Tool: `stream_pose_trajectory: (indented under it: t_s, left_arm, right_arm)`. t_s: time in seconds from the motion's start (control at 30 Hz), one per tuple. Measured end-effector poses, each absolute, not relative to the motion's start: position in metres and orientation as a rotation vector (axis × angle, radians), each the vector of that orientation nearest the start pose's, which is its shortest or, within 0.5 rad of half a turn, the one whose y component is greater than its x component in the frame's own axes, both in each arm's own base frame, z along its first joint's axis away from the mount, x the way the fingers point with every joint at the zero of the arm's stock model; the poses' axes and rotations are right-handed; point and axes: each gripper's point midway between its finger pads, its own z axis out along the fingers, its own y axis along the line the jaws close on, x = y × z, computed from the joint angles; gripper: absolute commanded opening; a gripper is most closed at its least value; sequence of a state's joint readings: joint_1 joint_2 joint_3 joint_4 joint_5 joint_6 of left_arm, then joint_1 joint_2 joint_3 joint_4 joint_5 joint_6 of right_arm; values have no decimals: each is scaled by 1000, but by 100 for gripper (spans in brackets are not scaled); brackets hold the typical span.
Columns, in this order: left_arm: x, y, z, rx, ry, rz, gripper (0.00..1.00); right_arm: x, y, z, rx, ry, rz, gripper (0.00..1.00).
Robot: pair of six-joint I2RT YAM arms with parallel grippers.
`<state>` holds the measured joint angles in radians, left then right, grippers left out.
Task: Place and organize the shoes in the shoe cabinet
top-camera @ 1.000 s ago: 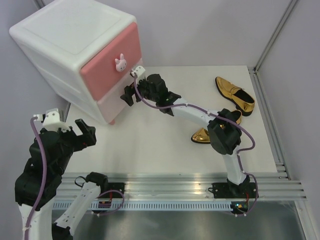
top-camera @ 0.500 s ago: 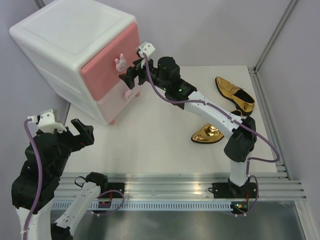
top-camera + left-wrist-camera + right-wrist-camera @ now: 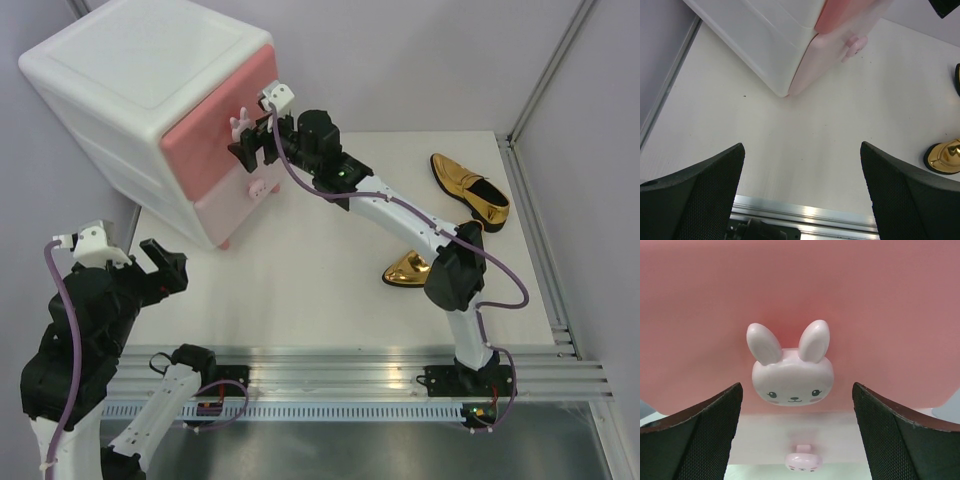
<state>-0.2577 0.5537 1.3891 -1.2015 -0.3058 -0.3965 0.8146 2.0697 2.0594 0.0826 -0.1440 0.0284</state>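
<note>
The shoe cabinet (image 3: 150, 70) stands at the back left, white with a deeper pink upper front (image 3: 840, 285) and a pale lower front (image 3: 825, 55), both drawers shut. My right gripper (image 3: 247, 150) is open at the upper front. In the right wrist view its fingers (image 3: 695, 435) sit low on either side of the upper bunny knob (image 3: 792, 377) without touching it, and the lower knob (image 3: 802, 461) shows beneath. One gold shoe (image 3: 470, 188) lies at the back right. Another gold shoe (image 3: 410, 268) lies mid-right, partly behind the right arm. My left gripper (image 3: 802, 195) hangs open and empty over the near left table.
An aluminium rail (image 3: 350, 365) runs along the near table edge under the arm bases. A metal frame post and track (image 3: 535, 215) border the right side. The right arm's forearm (image 3: 390, 210) stretches diagonally across the table's middle. Walls close in behind and at the left.
The right gripper has risen from the lower drawer's knob to the upper bunny knob, staying open. The left arm has barely shifted.
</note>
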Motion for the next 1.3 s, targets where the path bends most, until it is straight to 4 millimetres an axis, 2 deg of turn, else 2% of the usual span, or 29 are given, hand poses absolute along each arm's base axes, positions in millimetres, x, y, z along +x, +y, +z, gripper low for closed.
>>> stream_pose_trajectory:
  t_s: [0.2, 0.43, 0.5, 0.53, 0.77, 0.9, 1.03, 1.3]
  left_arm:
    - [135, 3, 351, -335, 1894, -143, 100]
    - [132, 4, 348, -334, 1910, -137, 100]
    - [132, 4, 347, -334, 1913, -135, 100]
    - [132, 4, 347, -334, 1913, -135, 100]
    - [131, 4, 347, -334, 1911, -136, 100]
    - [131, 4, 348, -335, 1911, -137, 100]
    - [131, 4, 348, -335, 1910, -136, 100]
    - [130, 6, 351, -340, 1897, -133, 100]
  right_arm:
    - [427, 491, 374, -707, 1384, 777, 90]
    - [431, 491, 380, -707, 1366, 781, 85]
    - [431, 492, 383, -709, 1358, 784, 75]
    - [431, 492, 385, -708, 1353, 786, 75]
    - [429, 495, 390, -718, 1333, 800, 42]
    - [429, 493, 389, -718, 1327, 800, 33]
    - [423, 483, 388, -717, 1332, 795, 29]
    - [399, 444, 389, -748, 1397, 757, 28]
